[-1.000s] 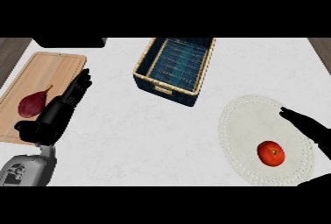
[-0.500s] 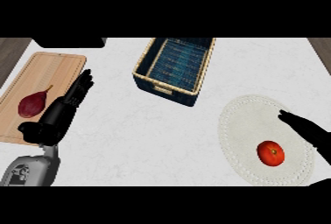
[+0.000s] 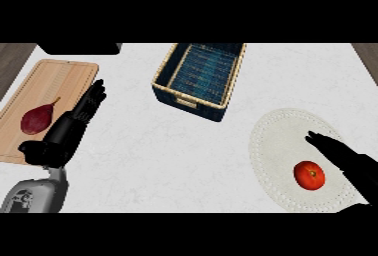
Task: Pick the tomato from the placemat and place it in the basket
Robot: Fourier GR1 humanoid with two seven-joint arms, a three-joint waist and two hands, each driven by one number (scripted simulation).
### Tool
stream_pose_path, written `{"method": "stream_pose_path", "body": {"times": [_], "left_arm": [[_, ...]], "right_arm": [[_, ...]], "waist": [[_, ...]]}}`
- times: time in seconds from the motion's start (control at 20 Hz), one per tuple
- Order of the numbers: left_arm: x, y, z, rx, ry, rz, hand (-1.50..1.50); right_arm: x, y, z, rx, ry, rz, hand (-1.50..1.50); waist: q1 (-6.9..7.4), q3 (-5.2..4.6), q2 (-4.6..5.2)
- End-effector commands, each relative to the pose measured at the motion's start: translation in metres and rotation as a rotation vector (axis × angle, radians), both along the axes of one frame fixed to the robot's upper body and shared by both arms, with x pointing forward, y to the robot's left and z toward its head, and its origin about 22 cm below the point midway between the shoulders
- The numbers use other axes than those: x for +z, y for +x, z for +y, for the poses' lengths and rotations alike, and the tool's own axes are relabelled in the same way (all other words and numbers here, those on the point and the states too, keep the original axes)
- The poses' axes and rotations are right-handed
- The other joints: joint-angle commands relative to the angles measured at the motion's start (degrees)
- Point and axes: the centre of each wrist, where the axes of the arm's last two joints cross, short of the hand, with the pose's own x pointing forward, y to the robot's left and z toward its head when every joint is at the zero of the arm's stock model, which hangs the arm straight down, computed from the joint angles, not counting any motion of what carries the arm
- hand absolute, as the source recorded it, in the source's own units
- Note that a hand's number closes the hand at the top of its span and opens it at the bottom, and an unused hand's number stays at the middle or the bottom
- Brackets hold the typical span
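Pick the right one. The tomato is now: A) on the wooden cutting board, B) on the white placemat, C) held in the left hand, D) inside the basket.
B: the tomato lies on the white placemat, beside the open right hand, apart from the basket.

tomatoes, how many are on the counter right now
1. The tomato lies on the white placemat at the right, beside the right hand. The basket looks empty.
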Motion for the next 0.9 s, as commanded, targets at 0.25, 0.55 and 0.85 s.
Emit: {"method": "stream_pose_path", "body": {"times": [0.25,0.55,0.85], "left_arm": [[-0.006,-0.014,0.0,-0.012,0.0,0.009,0.0],[0.008,0.01,-0.008,0.006,0.01,0.002,0.0],[0.016,0.004,-0.006,0.02,-0.01,0.005,0.0]], "right_arm": [[-0.02,0.016,0.023,-0.033,-0.033,0.017,-1.5],[-0.036,0.014,-0.006,-0.043,-0.085,0.052,-1.5],[-0.048,0.027,0.012,0.002,-0.083,0.126,-1.5]], "waist": [[0.09,0.0,-0.02],[-0.07,0.01,0.03],[0.08,0.01,0.02]]}}
